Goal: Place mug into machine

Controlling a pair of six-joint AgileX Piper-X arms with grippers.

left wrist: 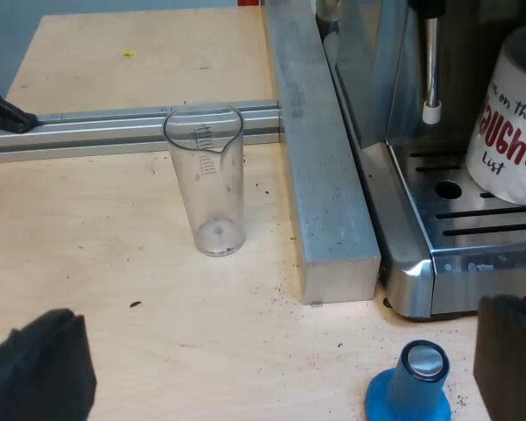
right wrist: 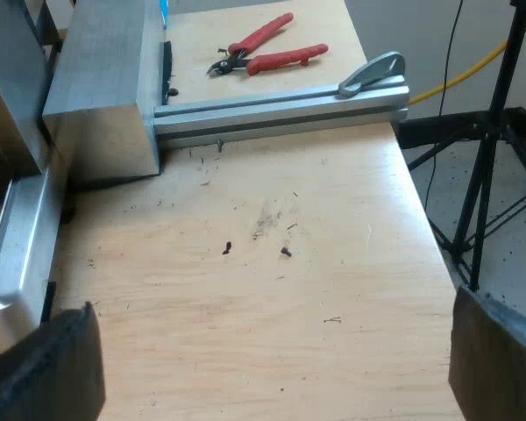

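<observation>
Left wrist view: mug [left wrist: 513,123] sits on the drip tray [left wrist: 473,230] of the espresso machine [left wrist: 368,79], left gripper [left wrist: 276,368] spread wide, empty, near measuring glass [left wrist: 208,189] and blue tamper [left wrist: 418,386]; right gripper [right wrist: 272,364] likewise spread, empty, over the wooden table [right wrist: 333,263].

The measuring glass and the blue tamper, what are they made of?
The measuring glass looks like clear plastic, maybe glass: the table shows through it. The tamper looks like matte blue plastic with a shiny, metal-looking top.
</observation>
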